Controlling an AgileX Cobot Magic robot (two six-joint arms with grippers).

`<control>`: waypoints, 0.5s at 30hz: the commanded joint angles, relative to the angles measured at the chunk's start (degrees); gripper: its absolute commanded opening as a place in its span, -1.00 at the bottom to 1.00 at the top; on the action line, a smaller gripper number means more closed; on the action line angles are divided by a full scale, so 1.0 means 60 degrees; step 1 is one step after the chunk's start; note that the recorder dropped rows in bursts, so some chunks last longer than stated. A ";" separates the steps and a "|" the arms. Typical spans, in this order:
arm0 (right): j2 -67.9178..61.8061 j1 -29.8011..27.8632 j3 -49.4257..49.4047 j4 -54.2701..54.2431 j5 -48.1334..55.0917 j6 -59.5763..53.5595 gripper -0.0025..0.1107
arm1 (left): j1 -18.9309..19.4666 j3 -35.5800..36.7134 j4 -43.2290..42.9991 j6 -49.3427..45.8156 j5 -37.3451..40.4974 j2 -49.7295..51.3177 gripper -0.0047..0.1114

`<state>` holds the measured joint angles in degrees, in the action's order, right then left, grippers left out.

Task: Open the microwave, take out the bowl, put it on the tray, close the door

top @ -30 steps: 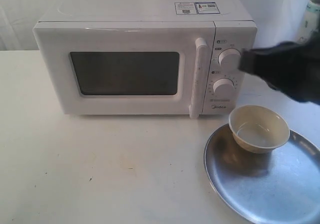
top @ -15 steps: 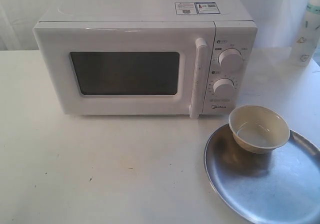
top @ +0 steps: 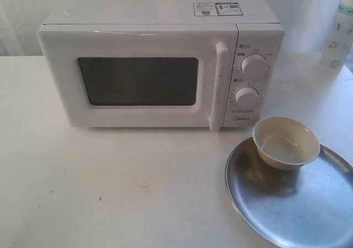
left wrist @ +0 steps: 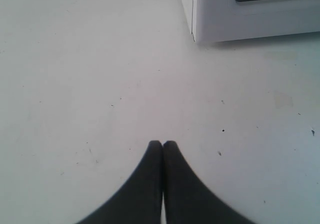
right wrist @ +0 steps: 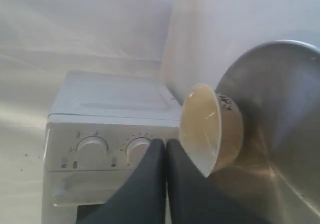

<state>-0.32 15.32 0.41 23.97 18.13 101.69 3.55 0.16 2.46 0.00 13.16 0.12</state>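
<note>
The bowl [top: 285,142] sits mouth-up in the tray [top: 292,217], near the right gripper [right wrist: 165,143], pinched together empty; the microwave [top: 160,13] door [top: 138,43] is flush, handle [top: 218,88] vertical; the left gripper [left wrist: 162,145] likewise pinched.

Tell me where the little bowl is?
In the exterior view the bowl sits on the tray at lower right, just in front of the microwave.

The microwave [top: 160,46] has a smooth white casing, plastic by the look of it and faintly glossy, with a dark, shiny window [top: 138,81]. The tray [top: 298,209] is silver metal, dully reflective and lightly scuffed. The bowl [top: 285,143] is smooth, glossy beige. The table [top: 110,187] is matt white and speckled. The fingers [left wrist: 145,184] are matt black.
</note>
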 commanded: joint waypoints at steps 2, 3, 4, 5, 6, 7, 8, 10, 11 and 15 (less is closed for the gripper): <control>0.0054 0.0014 -0.0069 0.0186 0.0669 0.0049 -0.96 | -0.0045 -0.0026 0.0094 0.0000 0.0029 -0.0020 -0.92; 0.0054 0.0014 -0.0069 0.0260 0.0669 -0.0304 -0.96 | -0.0045 -0.0026 0.0094 0.0000 0.0029 -0.0020 -0.92; 0.0054 0.0014 -0.0069 0.0257 0.0669 -0.0918 -0.96 | -0.0045 -0.0026 0.0094 0.0000 0.0029 -0.0020 -0.92; 0.0054 0.0014 -0.0069 0.0284 0.0669 -0.1676 -0.96 | -0.0045 -0.0026 0.0094 0.0000 0.0029 -0.0020 -0.92; 0.0054 0.0014 -0.0069 0.0302 0.0669 -0.2656 -0.96 | -0.0045 -0.0026 0.0094 0.0000 0.0029 -0.0020 -0.92; 0.0054 0.0014 -0.0069 0.0302 0.0456 -0.4712 -0.96 | -0.0045 -0.0026 0.0094 0.0000 0.0029 -0.0020 -0.92; 0.0054 0.0014 -0.0069 0.0261 0.0383 -0.5459 -0.96 | -0.0045 -0.0026 0.0094 0.0000 0.0029 -0.0020 -0.92; 0.0054 0.0014 -0.0069 0.0157 0.0137 -0.7886 -0.96 | -0.0045 -0.0026 0.0094 0.0000 0.0029 -0.0020 -0.92; 0.0054 0.0014 -0.0069 -0.0172 -0.0012 -1.0289 -0.96 | -0.0045 -0.0026 0.0094 0.0000 0.0029 -0.0020 -0.92; 0.0054 0.0014 -0.0069 -0.3632 -0.0181 -1.8101 -0.96 | -0.0045 -0.0026 0.0094 0.0000 0.0029 -0.0020 -0.92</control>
<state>-0.32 15.32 0.41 12.42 17.98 13.24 3.55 0.16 2.46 0.00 13.16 0.12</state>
